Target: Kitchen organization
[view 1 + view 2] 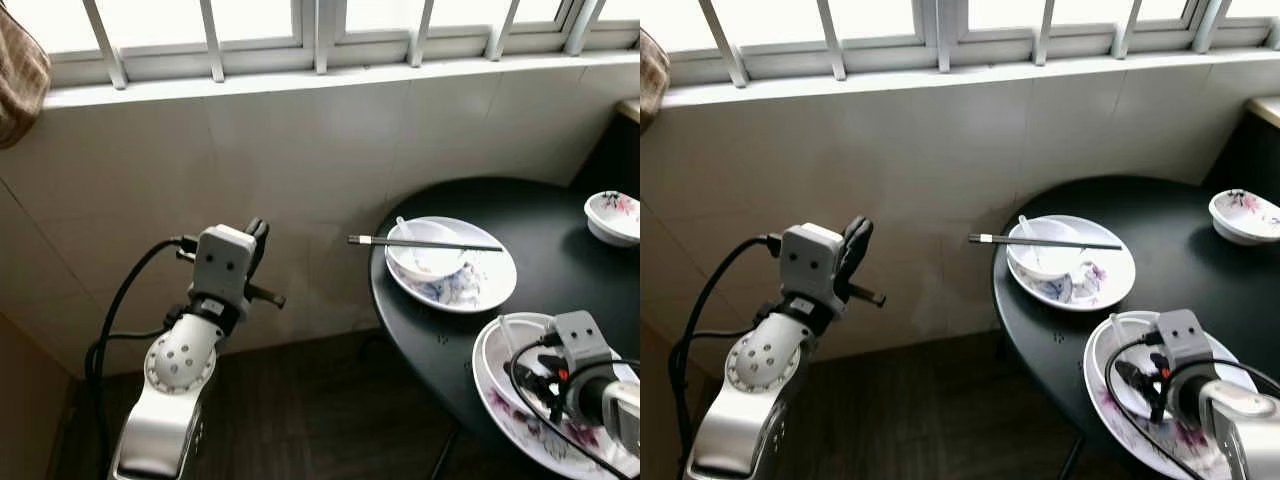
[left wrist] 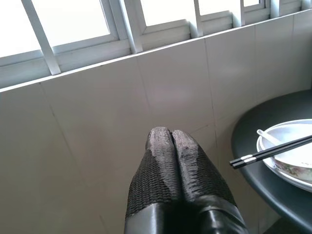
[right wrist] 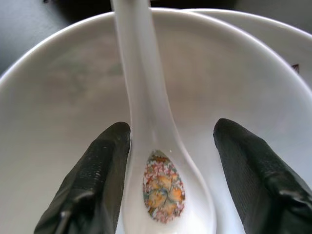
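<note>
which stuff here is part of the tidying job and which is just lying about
In the job:
right gripper, jaws open around the spoon
near bowl
chopsticks
far bowl and plate
small bowl

Lying about:
left gripper, jaws shut, idle
cloth

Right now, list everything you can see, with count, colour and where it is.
Table: one, round, black, at right under the window.
Plates: two, white with floral print; far one, near one.
Bowls: three, white; one on the far plate, one at the table's far right edge, one on the near plate.
Chopsticks: one black pair, across the far bowl.
Spoons: two, white; one in the far bowl, one in the near bowl.
Left gripper: shut, raised toward the wall.
Right gripper: open, straddling the near spoon.
</note>
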Controlling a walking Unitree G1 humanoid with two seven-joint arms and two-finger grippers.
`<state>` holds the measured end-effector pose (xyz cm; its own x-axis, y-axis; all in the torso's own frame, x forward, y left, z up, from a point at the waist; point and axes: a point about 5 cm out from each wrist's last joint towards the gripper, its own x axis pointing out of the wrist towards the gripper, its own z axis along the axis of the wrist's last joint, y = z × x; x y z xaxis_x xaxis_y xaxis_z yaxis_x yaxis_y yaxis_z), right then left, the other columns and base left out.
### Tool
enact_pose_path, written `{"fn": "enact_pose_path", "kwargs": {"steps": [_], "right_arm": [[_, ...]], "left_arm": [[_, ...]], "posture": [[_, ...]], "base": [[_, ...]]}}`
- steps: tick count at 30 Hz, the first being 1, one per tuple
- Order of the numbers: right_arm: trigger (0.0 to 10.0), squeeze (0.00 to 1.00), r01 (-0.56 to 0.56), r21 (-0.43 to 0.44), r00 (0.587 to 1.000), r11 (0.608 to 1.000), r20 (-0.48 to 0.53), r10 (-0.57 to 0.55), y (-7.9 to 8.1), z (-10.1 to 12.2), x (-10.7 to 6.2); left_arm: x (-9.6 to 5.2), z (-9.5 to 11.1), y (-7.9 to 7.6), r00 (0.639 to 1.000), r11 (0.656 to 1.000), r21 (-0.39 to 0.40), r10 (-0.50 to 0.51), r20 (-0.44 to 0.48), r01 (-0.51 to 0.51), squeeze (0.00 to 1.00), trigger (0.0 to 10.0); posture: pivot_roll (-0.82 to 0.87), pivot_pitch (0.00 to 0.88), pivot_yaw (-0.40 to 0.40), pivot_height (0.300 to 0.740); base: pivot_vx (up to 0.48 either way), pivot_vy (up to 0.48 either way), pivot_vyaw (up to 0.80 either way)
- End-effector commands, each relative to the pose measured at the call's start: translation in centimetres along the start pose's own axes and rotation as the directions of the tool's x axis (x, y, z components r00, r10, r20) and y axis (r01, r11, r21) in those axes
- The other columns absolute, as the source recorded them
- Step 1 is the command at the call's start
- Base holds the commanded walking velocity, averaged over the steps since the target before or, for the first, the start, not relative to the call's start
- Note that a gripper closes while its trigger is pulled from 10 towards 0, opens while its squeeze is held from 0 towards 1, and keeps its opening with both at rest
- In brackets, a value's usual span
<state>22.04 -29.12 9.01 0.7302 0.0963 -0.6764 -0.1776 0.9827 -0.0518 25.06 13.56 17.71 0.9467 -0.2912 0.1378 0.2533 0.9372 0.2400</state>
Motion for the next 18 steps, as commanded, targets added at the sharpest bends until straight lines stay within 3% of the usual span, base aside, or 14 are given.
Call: {"fn": "enact_pose_path", "kwargs": {"steps": [1, 2, 4, 5, 6, 7, 18], "right_arm": [[9.8, 0.00, -0.023, -0.008, 1.000, 1.000, 0.009, 0.023, -0.1, 0.2, 0.5], [7.3, 0.00, -0.039, 0.002, 0.999, 0.999, 0.014, 0.039, 0.1, 0.3, 0.7], [7.3, 0.00, -0.051, 0.008, 0.999, 0.999, 0.018, 0.051, 0.2, 0.3, 0.8], [3.4, 0.00, -0.067, 0.008, 0.998, 0.998, 0.020, 0.067, 0.4, 0.3, 1.0], [0.9, 0.00, -0.070, -0.004, 0.997, 0.998, 0.012, 0.070, 0.6, 0.2, 1.2], [0.0, 0.00, -0.071, -0.006, 0.997, 0.997, 0.012, 0.071, 0.6, 0.1, 1.3], [0.0, 0.00, -0.061, -0.046, 0.997, 0.997, 0.040, 0.063, 1.0, 0.2, 1.7]], "left_arm": [[0.1, 0.1, 0.0, 1.000, 1.000, 0.004, -0.005, -0.005, 0.005, 0.00, 10.0], [0.1, 0.1, 0.0, 1.000, 1.000, 0.005, -0.006, -0.005, 0.006, 0.00, 10.0], [0.1, 0.1, 0.0, 1.000, 1.000, 0.006, -0.006, -0.005, 0.006, 0.00, 10.0], [0.1, 0.1, 0.0, 1.000, 1.000, 0.007, -0.006, -0.006, 0.006, 0.00, 10.0], [0.1, 0.1, 0.0, 1.000, 1.000, 0.008, -0.004, -0.007, 0.004, 0.00, 10.0], [0.1, 0.1, 0.0, 1.000, 1.000, 0.009, -0.003, -0.007, 0.003, 0.00, 10.0], [0.0, 0.1, -0.1, 1.000, 1.000, 0.010, -0.007, -0.011, 0.007, 0.00, 10.0]], "posture": [[0.08, 0.000, -0.048, 0.740], [0.09, 0.000, -0.050, 0.740], [0.09, 0.000, -0.050, 0.740], [0.09, 0.000, -0.050, 0.740], [0.09, 0.000, -0.050, 0.740], [0.09, 0.000, -0.050, 0.740], [0.09, 0.000, -0.057, 0.740]], "base": [[0.000, 0.000, 0.00], [0.000, 0.000, 0.00], [0.000, 0.000, 0.00], [0.000, 0.000, 0.00], [0.000, 0.000, 0.00], [0.000, 0.000, 0.00], [0.000, 0.000, 0.00]]}}
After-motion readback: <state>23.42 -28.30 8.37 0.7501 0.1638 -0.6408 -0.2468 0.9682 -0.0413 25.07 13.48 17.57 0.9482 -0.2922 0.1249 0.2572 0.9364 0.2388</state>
